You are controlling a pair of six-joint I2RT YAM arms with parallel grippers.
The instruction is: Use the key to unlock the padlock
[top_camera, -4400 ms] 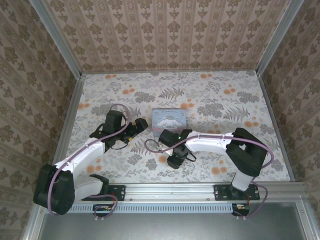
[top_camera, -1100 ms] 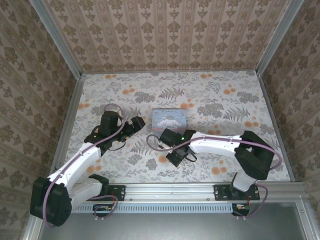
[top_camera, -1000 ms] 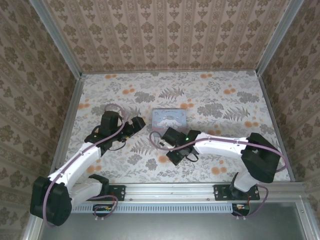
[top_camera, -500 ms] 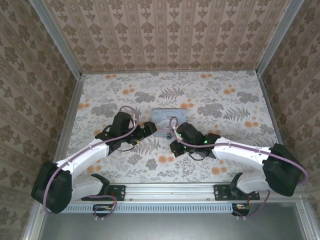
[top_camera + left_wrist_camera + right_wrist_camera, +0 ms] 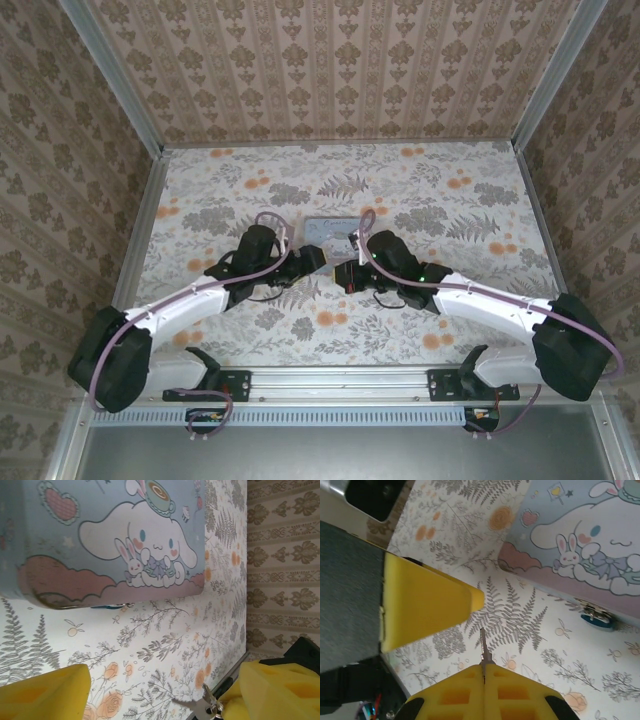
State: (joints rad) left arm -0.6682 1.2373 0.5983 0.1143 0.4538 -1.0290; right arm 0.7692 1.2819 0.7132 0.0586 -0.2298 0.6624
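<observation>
1. Right gripper [image 5: 484, 667] is pinched shut on the tiny dark metal key [image 5: 483, 642].
2. Left gripper [image 5: 160, 695] has its fingers apart and empty.
3. Tiny blue padlock with silvery shackle [image 5: 594, 616] lies untouched against the near side of the pastel cartoon tin [image 5: 580, 540]. The key is not yet inserted.

The tin [image 5: 100, 540] is pastel blue with pink clouds along one edge, a white long-eared cartoon dog and a small white rabbit. Against the tin's side the padlock [image 5: 597, 622] shows blue under a silvery bit, perhaps its shackle. Just off the tin, the key [image 5: 483, 647] is thin grey metal, and the right gripper's fingers [image 5: 470, 692] are yellow. Around the tin the table [image 5: 440, 190] is white with grey ferns and orange blossoms. Beyond the tin, the walls [image 5: 330, 60] carry beige-brown damask stripes.
</observation>
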